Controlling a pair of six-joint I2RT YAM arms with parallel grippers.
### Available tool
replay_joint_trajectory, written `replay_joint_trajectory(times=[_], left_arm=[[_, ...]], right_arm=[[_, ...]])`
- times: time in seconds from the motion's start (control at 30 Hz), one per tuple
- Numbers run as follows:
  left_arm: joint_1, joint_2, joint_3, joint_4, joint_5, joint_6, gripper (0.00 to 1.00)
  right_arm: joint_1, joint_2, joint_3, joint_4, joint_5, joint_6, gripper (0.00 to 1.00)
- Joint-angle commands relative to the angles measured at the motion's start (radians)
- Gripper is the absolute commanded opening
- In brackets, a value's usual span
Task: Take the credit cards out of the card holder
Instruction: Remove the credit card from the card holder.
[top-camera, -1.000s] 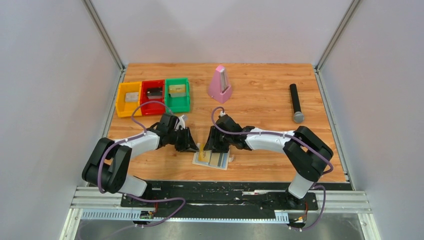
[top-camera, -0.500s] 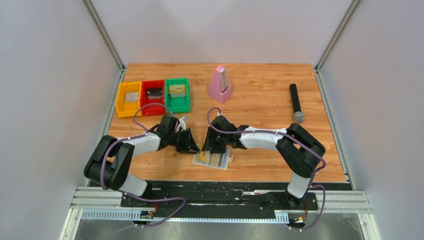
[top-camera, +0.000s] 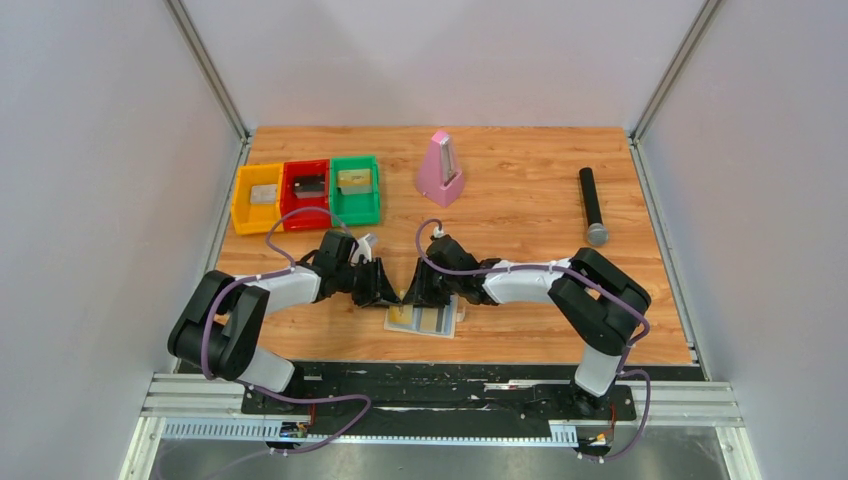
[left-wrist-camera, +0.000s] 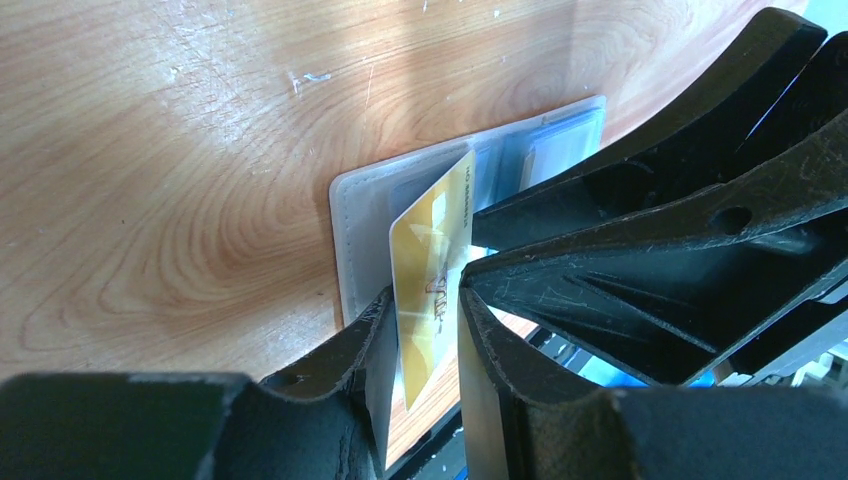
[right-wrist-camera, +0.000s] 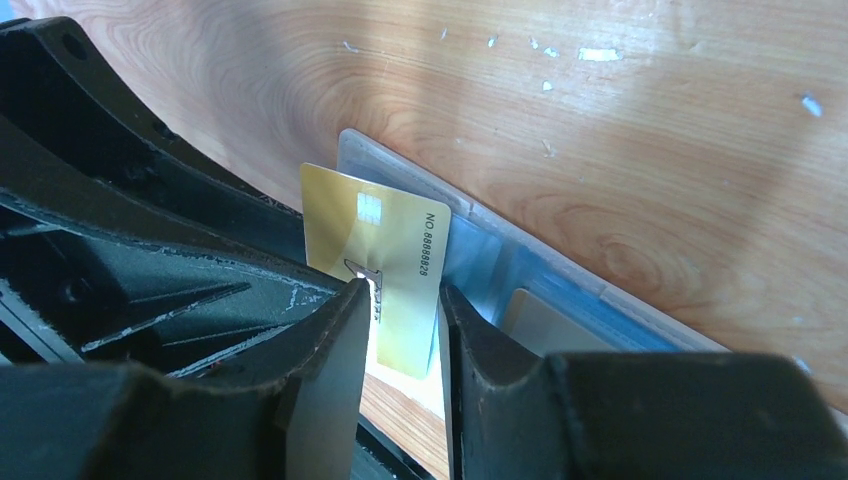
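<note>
The card holder (top-camera: 436, 322) lies open near the table's front edge, pale blue panels up. A yellow-gold credit card (top-camera: 403, 312) stands tilted up out of its left panel. My left gripper (top-camera: 391, 295) and right gripper (top-camera: 409, 296) meet nose to nose over it. In the left wrist view the gold card (left-wrist-camera: 432, 250) faces me across the gap of the left gripper (left-wrist-camera: 425, 292), jaws partly apart. The right gripper (right-wrist-camera: 402, 288) likewise straddles the card (right-wrist-camera: 385, 240). Neither pinches it yet. Another card (right-wrist-camera: 540, 320) sits in the blue pocket.
Yellow (top-camera: 257, 197), red (top-camera: 305, 192) and green (top-camera: 355, 188) bins stand at the back left, each with something inside. A pink metronome (top-camera: 439, 170) is at the back centre and a black microphone (top-camera: 592, 205) at the right. The table's front edge (top-camera: 450, 362) is just in front of the holder.
My right gripper has slid left, closer to the left one, and its jaws have narrowed around the gold card. The left jaws have widened slightly. The holder has stayed put.
</note>
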Motion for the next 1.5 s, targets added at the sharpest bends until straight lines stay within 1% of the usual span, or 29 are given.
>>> replay_joint_trajectory(times=[0.0,0.17,0.23,0.27,0.3,0.33,0.47,0.6,0.77,0.8,0.83,0.97,1.1,1.23,1.33,1.47], left_arm=[[0.004,-0.017,-0.007,0.027,0.013,0.007,0.35],[0.004,-0.042,0.003,-0.018,-0.011,0.025,0.31],[0.004,-0.06,0.003,-0.047,-0.033,0.034,0.25],[0.004,-0.073,0.004,-0.056,-0.043,0.035,0.19],[0.005,-0.084,0.004,-0.059,-0.044,0.035,0.16],[0.005,-0.087,0.005,-0.063,-0.046,0.034,0.11],[0.006,-0.099,0.013,-0.082,-0.043,0.027,0.03],[0.007,-0.125,0.031,-0.133,-0.067,0.025,0.02],[0.012,-0.204,0.058,-0.23,-0.137,0.03,0.05],[0.014,-0.214,0.063,-0.235,-0.137,0.027,0.04],[0.014,-0.231,0.065,-0.241,-0.131,0.025,0.01],[0.015,-0.287,0.077,-0.242,-0.09,-0.001,0.0],[0.014,-0.359,0.082,-0.201,-0.021,-0.044,0.0],[0.016,-0.424,0.075,-0.094,0.092,-0.101,0.0],[0.015,-0.463,0.068,0.001,0.163,-0.142,0.0],[0.015,-0.485,0.048,0.099,0.201,-0.187,0.0]], right_arm=[[-0.004,-0.011,-0.026,0.119,-0.046,-0.008,0.31],[-0.012,-0.025,-0.051,0.114,-0.022,-0.009,0.29],[-0.02,-0.029,-0.064,0.108,-0.016,-0.007,0.29],[-0.025,-0.032,-0.073,0.108,-0.014,-0.004,0.29],[-0.029,-0.036,-0.08,0.108,-0.013,-0.002,0.29],[-0.032,-0.04,-0.088,0.107,-0.009,-0.002,0.29],[-0.043,-0.061,-0.111,0.107,-0.004,-0.006,0.29],[-0.055,-0.085,-0.123,0.107,-0.004,-0.031,0.29],[-0.072,-0.107,-0.134,0.106,-0.016,-0.053,0.31],[-0.073,-0.111,-0.134,0.106,-0.018,-0.06,0.31],[-0.074,-0.117,-0.133,0.107,-0.024,-0.065,0.31],[-0.074,-0.163,-0.128,0.133,-0.098,-0.096,0.34],[-0.074,-0.224,-0.128,0.175,-0.211,-0.163,0.43],[-0.082,-0.283,-0.151,0.23,-0.312,-0.213,0.48],[-0.109,-0.316,-0.182,0.284,-0.384,-0.188,0.5],[-0.13,-0.34,-0.222,0.373,-0.436,-0.178,0.49]])
